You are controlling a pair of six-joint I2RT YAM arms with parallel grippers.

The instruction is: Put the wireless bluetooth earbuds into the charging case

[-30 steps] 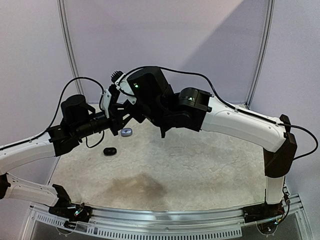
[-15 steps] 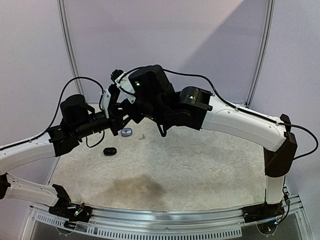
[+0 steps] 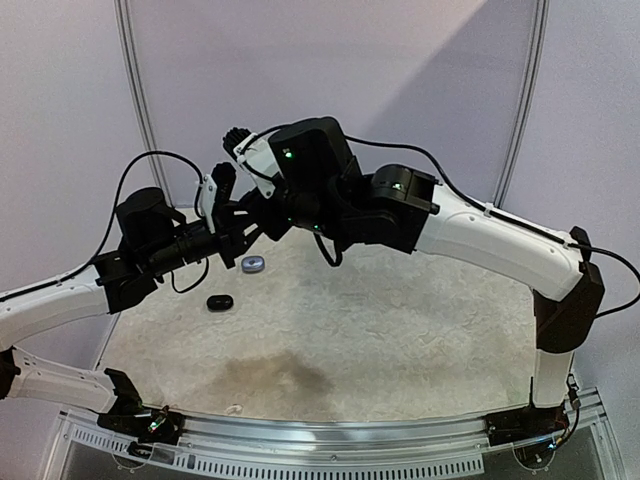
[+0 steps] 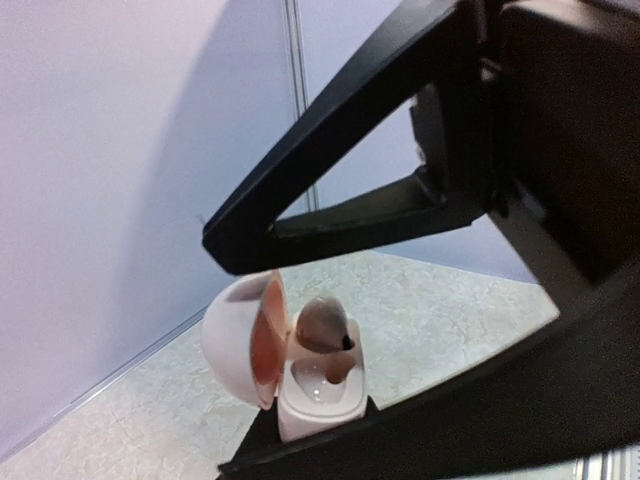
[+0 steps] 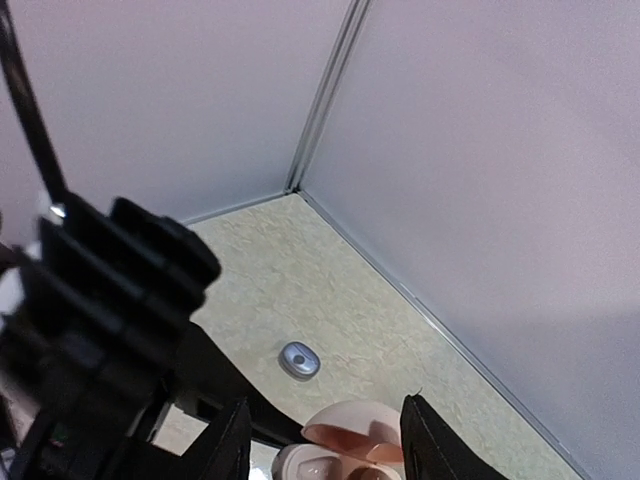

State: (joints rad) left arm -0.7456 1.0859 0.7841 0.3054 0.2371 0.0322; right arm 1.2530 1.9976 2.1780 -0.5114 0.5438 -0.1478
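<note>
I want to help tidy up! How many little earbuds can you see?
1: a greyish earbud sits in the open case that the left gripper holds. A blue-grey closed case lies on the table, and a black closed case lies near it. More earbuds may be hidden.

Right jaws and open lid (image 4: 238, 340) crowd the case (image 4: 320, 402); the mat (image 3: 420, 340) to the right lies free.

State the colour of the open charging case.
The case is pale pink, almost white outside and rosier inside. The left wrist view shows it best.
</note>
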